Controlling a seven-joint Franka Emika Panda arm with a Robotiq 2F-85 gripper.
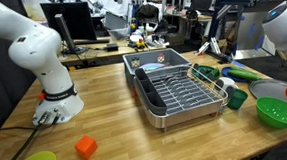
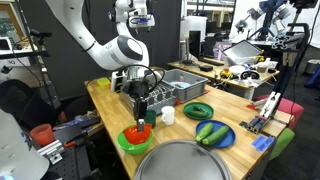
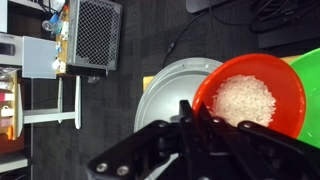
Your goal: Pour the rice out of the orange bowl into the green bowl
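pinching the orange bowl [image 3: 287,112] by its near rim, your gripper [image 3: 200,118] is clamped on it, just above the green bowl [image 2: 127,144]. it's light, stiff, glossy plastic, so it may slip as the rice [image 3: 243,98] shifts.

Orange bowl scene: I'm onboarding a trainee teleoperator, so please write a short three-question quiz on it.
1. True or false: the orange bowl is empty.
2. The gripper holds the orange bowl nearest which container? A dish rack; B green bowl; C yellow-green dish.
3. Name the small block lying on the table near the robot's base in an exterior view.
Key: 1 false, it holds rice; 2 B; 3 the orange cube.
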